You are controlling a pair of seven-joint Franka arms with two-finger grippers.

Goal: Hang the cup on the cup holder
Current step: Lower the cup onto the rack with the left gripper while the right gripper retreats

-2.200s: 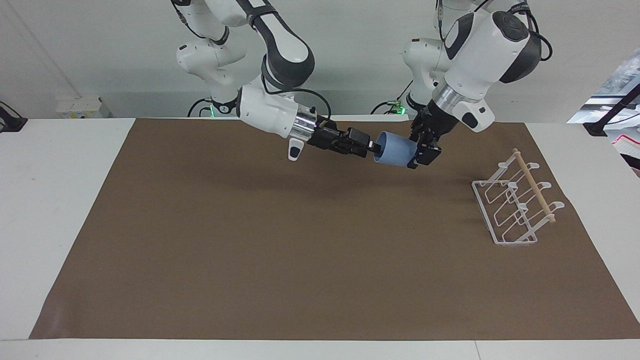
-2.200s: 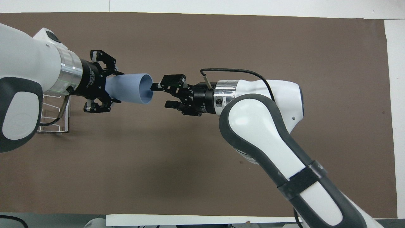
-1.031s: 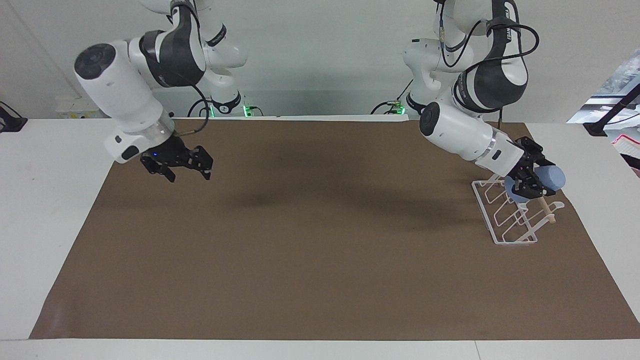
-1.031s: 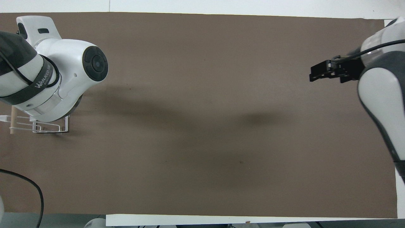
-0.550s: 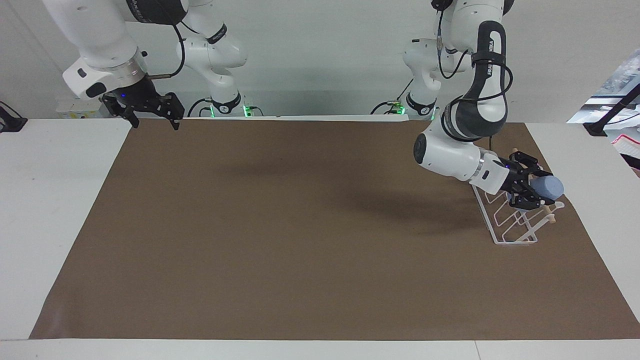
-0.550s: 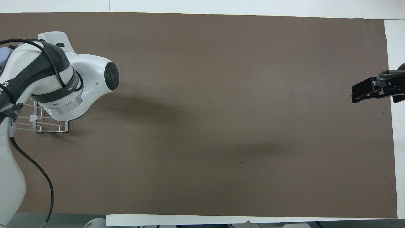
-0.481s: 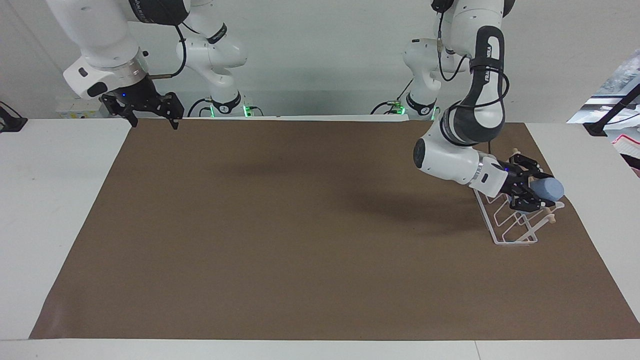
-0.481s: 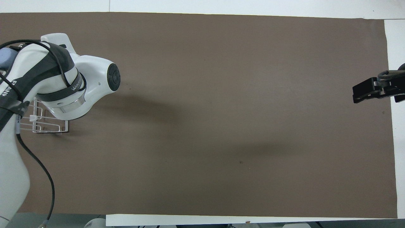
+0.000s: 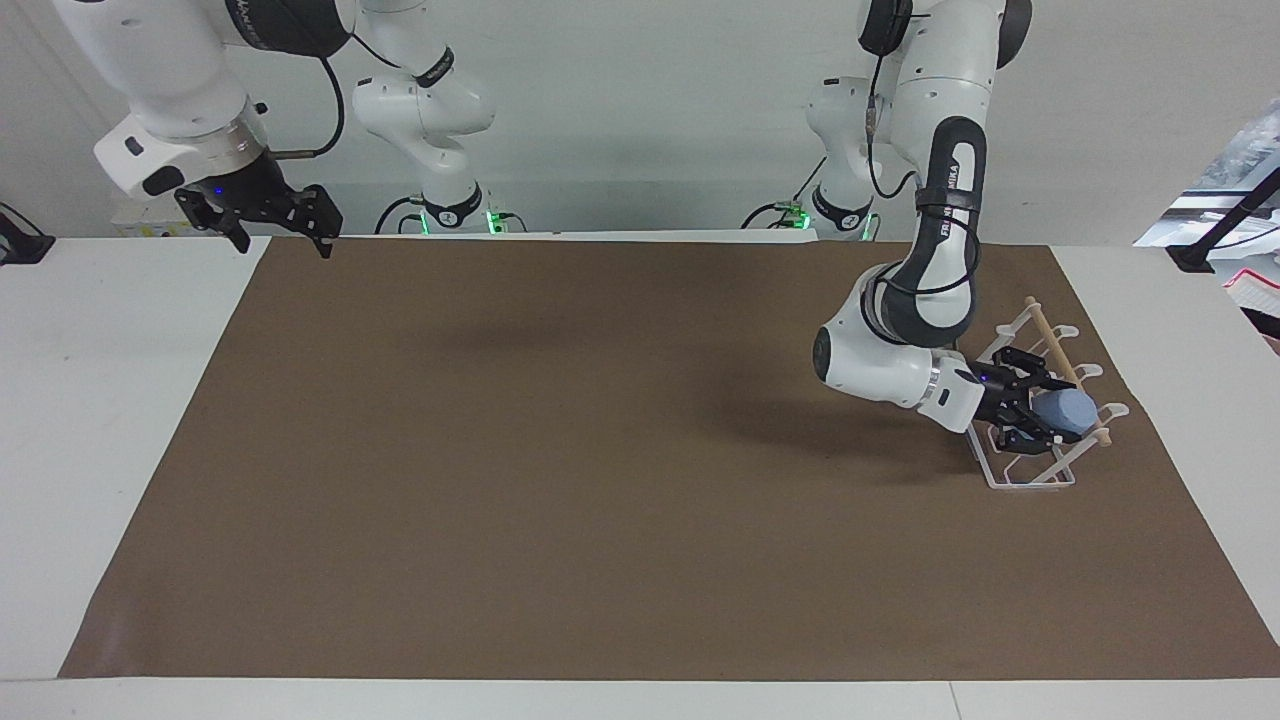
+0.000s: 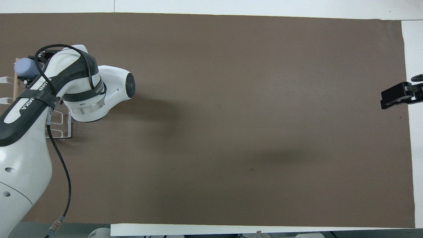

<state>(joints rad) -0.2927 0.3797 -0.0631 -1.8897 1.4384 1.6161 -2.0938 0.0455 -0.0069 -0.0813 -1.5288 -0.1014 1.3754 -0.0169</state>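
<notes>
We see the cup [image 9: 1065, 410], a small light-blue tumbler, lying on its side among the prongs of the cup holder [image 9: 1010, 470], its closed base pointing toward the left arm's end of the table and up against the wooden dowel [image 9: 1045, 330] that runs across the top of the rack. We cannot tell whether a prong actually sits inside the cup's mouth, because the mouth is hidden by the hand that has it. The left gripper [image 9: 1030, 412] is down in the rack, its fingers [image 9: 1022, 357] closed around the cup's sides near the mouth. From overhead we make out the cup's round base [image 10: 23, 67] just past the left arm's wrist, with the dowel end [image 10: 16, 62] beside it.

The cup holder is a white wire rack that stands on the brown mat [image 9: 600, 450] at the left arm's end of the table.

The right gripper [image 9: 278, 228] waits up in the air over the mat's corner at the right arm's end, close to the robots, with its fingers [image 9: 322, 240] spread apart and holding nothing.
</notes>
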